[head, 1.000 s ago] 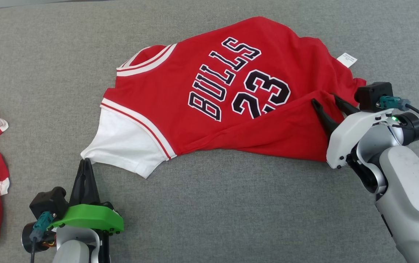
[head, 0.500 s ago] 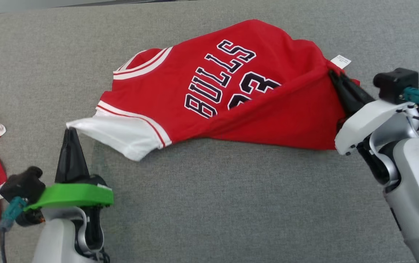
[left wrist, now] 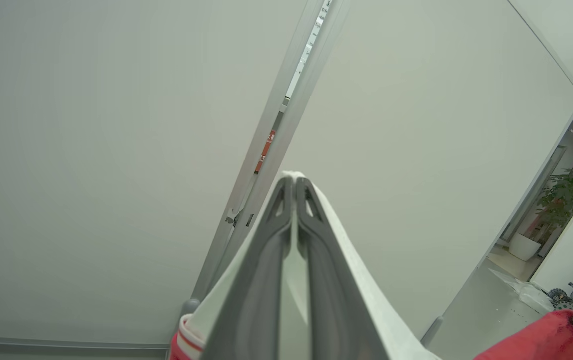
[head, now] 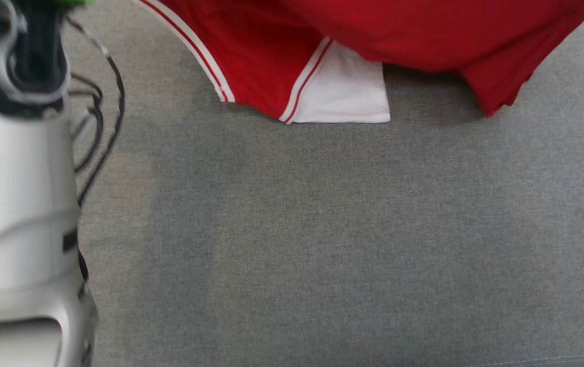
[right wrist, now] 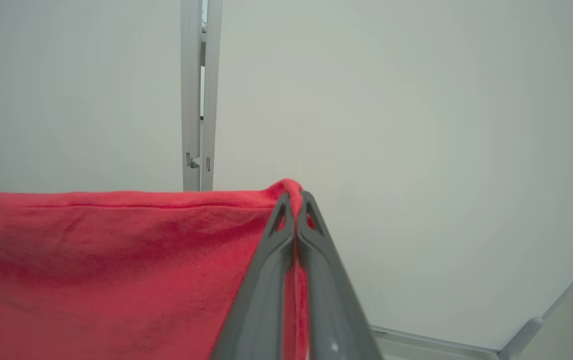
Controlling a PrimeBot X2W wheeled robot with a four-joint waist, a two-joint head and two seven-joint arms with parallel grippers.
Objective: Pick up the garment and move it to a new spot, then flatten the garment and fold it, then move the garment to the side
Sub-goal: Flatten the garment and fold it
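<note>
Garment (head: 353,41) over grey surface (head: 322,244) | left gripper (left wrist: 294,181) clamped on white sleeve (left wrist: 351,265) | right gripper (right wrist: 295,196) clamped on red edge (right wrist: 166,201)

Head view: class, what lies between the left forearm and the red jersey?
Loose dark cables hang beside the left forearm; from there the grey surface is bare up to the jersey. The head view shows this.

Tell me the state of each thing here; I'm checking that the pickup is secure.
Red jersey: held up, hanging slack over the grey fabric surface, one white sleeve dangling.
Left gripper: jaws shut on the jersey's white edge.
Right gripper: jaws shut on the jersey's red edge.
</note>
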